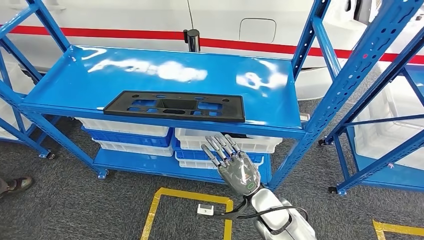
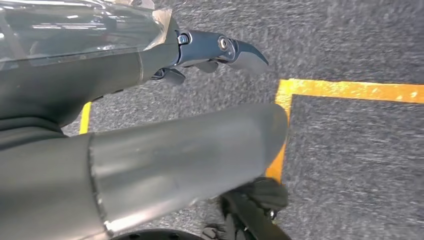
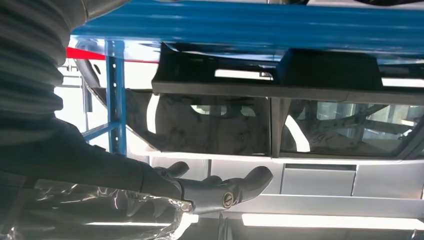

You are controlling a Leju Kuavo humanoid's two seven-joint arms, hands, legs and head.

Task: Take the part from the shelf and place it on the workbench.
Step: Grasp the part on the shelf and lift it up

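A flat black plastic part (image 1: 175, 106) with several cut-outs lies along the front edge of the blue shelf (image 1: 150, 75). My right hand (image 1: 234, 161) is raised below and in front of the shelf edge, to the right of the part's middle, fingers spread and holding nothing. In the right wrist view the part (image 3: 260, 70) hangs against the shelf board, with my fingers (image 3: 240, 186) stretched out apart from it. My left hand (image 2: 220, 52) hangs over the grey floor with nothing in it; its fingers are mostly hidden.
White and blue bins (image 1: 130, 132) fill the lower shelf levels. Blue uprights (image 1: 350, 80) frame the shelf, and a second rack (image 1: 395, 125) stands to the right. Yellow tape (image 1: 190, 197) marks the grey floor. A person's shoe (image 1: 17, 184) is at the left edge.
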